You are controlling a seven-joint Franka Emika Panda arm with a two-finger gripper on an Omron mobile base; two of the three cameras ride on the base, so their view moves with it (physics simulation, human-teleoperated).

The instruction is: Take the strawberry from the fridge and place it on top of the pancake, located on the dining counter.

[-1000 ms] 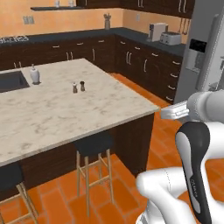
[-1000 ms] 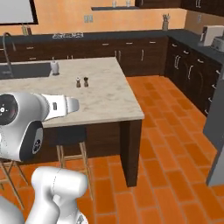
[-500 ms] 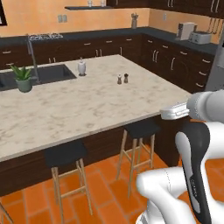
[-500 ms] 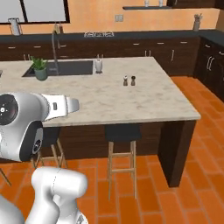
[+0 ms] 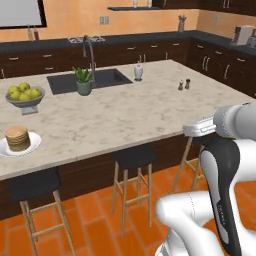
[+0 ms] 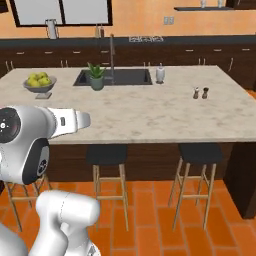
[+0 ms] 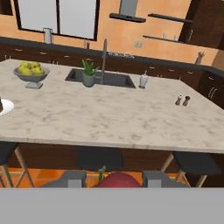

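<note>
Red strawberry [image 7: 118,180] clamped between closed gripper [image 7: 114,179] fingertips, short of dining counter [image 5: 125,117] near edge. Golden pancake [image 5: 17,138] stack on white plate [image 5: 20,148] near counter's left edge, well apart from gripper, beside apple bowl [image 5: 24,97].

strawberry [image 7: 118,180]: red | pancake [image 5: 18,138]: golden-tan | dining counter [image 5: 130,112]: beige-white, grey veins | apples [image 5: 23,92]: yellow-green

The pincer [image 7: 114,180] is clamped on the strawberry [image 7: 118,180], arm folded upright above the base.
</note>
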